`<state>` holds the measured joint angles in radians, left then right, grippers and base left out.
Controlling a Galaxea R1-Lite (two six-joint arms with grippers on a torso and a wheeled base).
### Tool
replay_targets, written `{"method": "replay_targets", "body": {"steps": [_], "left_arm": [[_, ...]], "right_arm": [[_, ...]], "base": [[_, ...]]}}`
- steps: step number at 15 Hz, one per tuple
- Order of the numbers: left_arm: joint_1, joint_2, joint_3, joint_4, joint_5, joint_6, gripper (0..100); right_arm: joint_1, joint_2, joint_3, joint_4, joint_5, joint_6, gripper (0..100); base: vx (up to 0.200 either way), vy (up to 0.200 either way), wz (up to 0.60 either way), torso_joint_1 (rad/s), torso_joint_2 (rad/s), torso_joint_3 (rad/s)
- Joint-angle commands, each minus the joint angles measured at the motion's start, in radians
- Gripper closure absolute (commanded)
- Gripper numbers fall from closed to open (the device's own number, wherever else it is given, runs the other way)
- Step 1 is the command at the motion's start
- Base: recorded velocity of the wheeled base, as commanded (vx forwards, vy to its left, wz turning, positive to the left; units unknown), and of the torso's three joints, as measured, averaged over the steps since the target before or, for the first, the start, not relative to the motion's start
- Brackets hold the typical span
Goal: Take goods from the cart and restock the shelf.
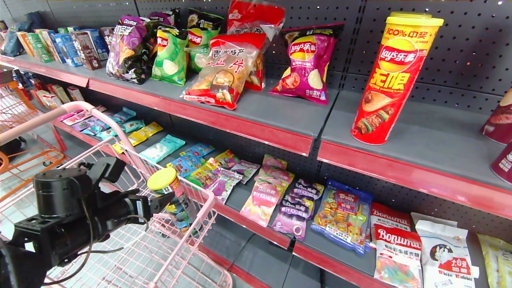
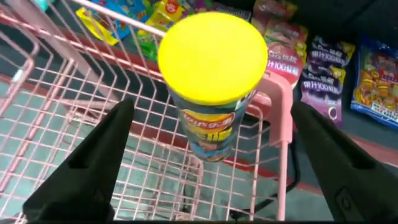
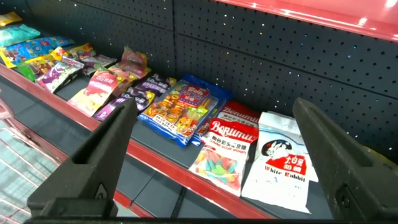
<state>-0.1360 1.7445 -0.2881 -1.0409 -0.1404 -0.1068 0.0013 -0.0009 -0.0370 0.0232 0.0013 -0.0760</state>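
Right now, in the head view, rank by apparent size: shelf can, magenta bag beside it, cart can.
1. Shelf can, largest.
2. Magenta bag, next: wider but much shorter, so not far behind.
3. Cart can, smallest, though partly hidden by the cart.

Across the top of your head view runs a dark grey pegboard back panel (image 1: 472, 52), dotted with small holes. It backs the shelf unit (image 1: 432, 136), whose flat grey boards slope from upper left to lower right of the frame, each fronted by a red edge strip (image 1: 240, 130). At the left edge you see an orange wire frame (image 1: 40, 168) standing on a pale grey floor (image 1: 28, 148), and in your right wrist view the pegboard holes catch pinpoints of light beneath another red strip.
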Motion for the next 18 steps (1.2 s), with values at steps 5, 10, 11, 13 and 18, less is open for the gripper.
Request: {"method": "replay_targets", "body": {"steps": [5, 10, 11, 13, 18], "left_arm": [[-0.022, 0.221, 0.018, -0.220, -0.013, 0.002, 0], [-0.021, 0.248, 0.004, -0.226, -0.018, 0.002, 0], [-0.021, 0.248, 0.000, -0.226, -0.018, 0.002, 0], [-0.019, 0.251, -0.020, -0.226, -0.024, 0.004, 0], [-0.011, 0.267, -0.046, -0.226, -0.025, 0.059, 0]], "right_arm": [[0.000, 0.001, 0.000, 0.000, 0.000, -0.007, 0], [0.000, 0.001, 0.000, 0.000, -0.001, -0.007, 0], [0.000, 0.001, 0.000, 0.000, 0.000, -0.007, 0], [0.000, 0.001, 0.000, 0.000, -0.001, -0.007, 0], [0.000, 0.001, 0.000, 0.000, 0.000, -0.007, 0]], "base": [[0.000, 0.000, 0.00, 0.000, 0.00, 0.000], [0.000, 0.000, 0.00, 0.000, 0.00, 0.000], [0.000, 0.000, 0.00, 0.000, 0.00, 0.000], [0.000, 0.000, 0.00, 0.000, 0.00, 0.000], [0.000, 0.000, 0.00, 0.000, 0.00, 0.000]]}}
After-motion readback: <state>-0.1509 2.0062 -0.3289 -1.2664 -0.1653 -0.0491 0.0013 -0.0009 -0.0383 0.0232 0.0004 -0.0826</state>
